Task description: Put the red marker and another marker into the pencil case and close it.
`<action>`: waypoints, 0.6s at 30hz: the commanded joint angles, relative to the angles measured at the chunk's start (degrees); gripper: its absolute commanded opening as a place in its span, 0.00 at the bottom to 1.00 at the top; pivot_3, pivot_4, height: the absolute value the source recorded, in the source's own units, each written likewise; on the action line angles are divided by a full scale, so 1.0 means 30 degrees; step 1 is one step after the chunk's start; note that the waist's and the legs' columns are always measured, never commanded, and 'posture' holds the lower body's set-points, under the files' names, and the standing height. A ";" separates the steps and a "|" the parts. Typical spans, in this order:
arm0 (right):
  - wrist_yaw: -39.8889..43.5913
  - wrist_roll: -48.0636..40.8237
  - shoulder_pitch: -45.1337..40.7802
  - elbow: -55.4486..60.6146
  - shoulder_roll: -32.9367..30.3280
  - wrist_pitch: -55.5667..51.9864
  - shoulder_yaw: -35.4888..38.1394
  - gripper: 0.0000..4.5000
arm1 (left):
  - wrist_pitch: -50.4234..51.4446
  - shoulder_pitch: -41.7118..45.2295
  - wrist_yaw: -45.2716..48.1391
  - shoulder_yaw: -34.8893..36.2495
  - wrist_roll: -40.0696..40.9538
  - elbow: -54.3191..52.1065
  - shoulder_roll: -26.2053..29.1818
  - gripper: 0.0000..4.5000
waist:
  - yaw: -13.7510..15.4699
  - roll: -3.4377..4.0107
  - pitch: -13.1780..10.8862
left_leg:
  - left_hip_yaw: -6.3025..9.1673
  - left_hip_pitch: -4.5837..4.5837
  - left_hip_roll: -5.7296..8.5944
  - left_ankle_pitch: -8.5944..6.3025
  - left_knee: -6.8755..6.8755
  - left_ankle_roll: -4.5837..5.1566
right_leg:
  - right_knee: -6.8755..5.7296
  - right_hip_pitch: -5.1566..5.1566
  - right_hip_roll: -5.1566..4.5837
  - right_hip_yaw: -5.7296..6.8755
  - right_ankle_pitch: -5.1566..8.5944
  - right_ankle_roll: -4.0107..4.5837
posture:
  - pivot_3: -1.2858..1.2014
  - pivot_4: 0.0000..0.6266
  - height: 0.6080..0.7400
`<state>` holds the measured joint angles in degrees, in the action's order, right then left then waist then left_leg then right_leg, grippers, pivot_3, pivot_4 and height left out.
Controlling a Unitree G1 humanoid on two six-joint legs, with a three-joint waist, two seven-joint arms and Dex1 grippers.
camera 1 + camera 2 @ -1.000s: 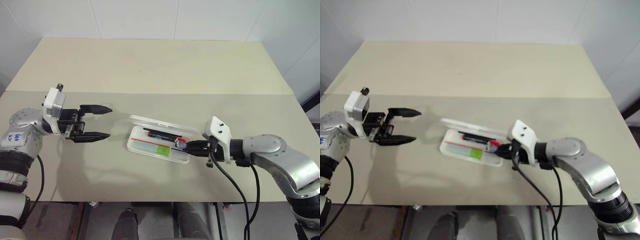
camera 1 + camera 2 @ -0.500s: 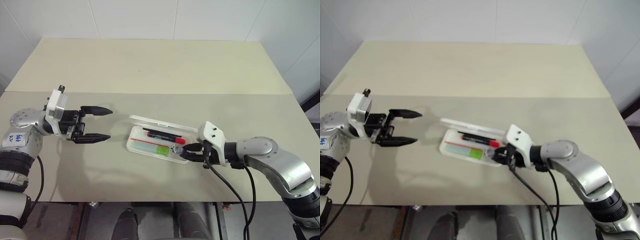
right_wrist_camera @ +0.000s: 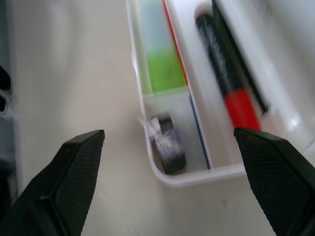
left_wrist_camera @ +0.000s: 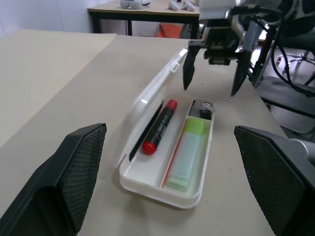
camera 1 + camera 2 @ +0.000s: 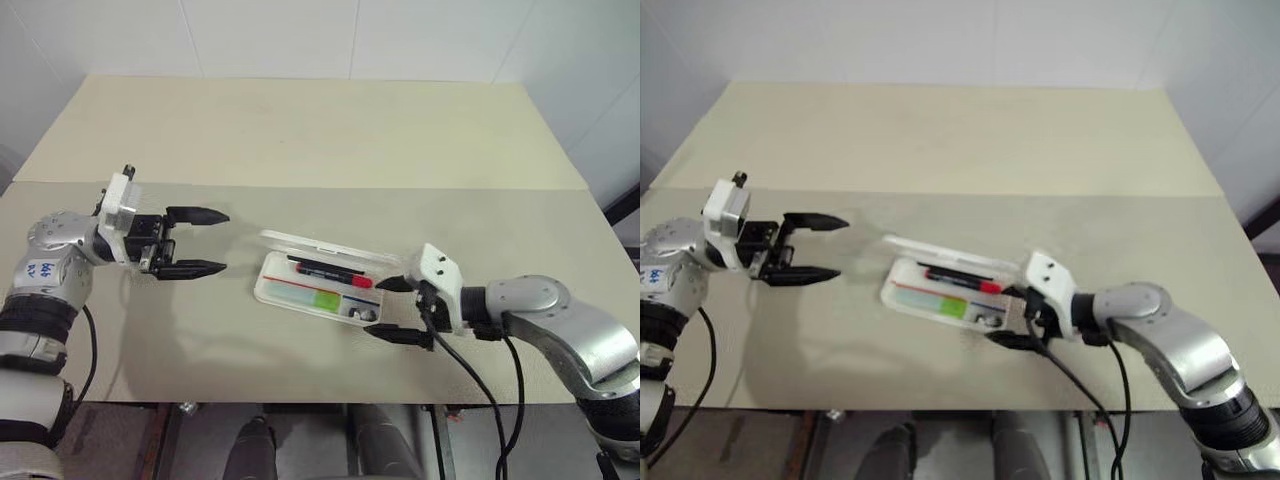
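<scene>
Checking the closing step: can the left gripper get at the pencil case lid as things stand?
Probably yes. The left gripper is open and faces the pencil case across bare table; its raised lid is unobstructed, and the right gripper sits at the far end.

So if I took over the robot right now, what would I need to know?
Left gripper: open, holding nothing, hovering left of the pencil case.
Right gripper: open, holding nothing, at the case's right end.
Red marker and green marker both lie inside the case, in separate compartments, with a small dark object near the green one.
Done: both markers are in.
Left: the lid is up, so shut it.
</scene>
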<state>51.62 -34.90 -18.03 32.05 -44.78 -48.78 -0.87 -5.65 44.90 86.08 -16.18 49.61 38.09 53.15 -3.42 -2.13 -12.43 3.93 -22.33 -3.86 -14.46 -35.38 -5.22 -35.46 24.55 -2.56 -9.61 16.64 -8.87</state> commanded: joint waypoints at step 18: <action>0.3498 -0.2736 0.4516 -0.0117 -0.1054 0.6047 0.6750 1.00 | -0.0312 0.4453 0.2140 0.0993 -0.4457 0.4978 -0.2287 0.85 | 0.0108 -0.0019 0.0004 | -0.0001 -0.0020 0.0001 0.0000 -0.0179 0.0000 | 0.0003 -0.0048 0.0001 -0.0003 0.0017 0.0036 | 0.52 0.24 1.00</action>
<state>61.74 -43.07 -3.89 31.62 -47.27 -32.49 16.95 -4.99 56.48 86.08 -13.53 37.62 51.95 46.11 -3.09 -2.18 -12.42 3.92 -22.39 -3.85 -14.46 -35.96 -5.22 -35.44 24.37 -2.57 -9.62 16.69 -8.77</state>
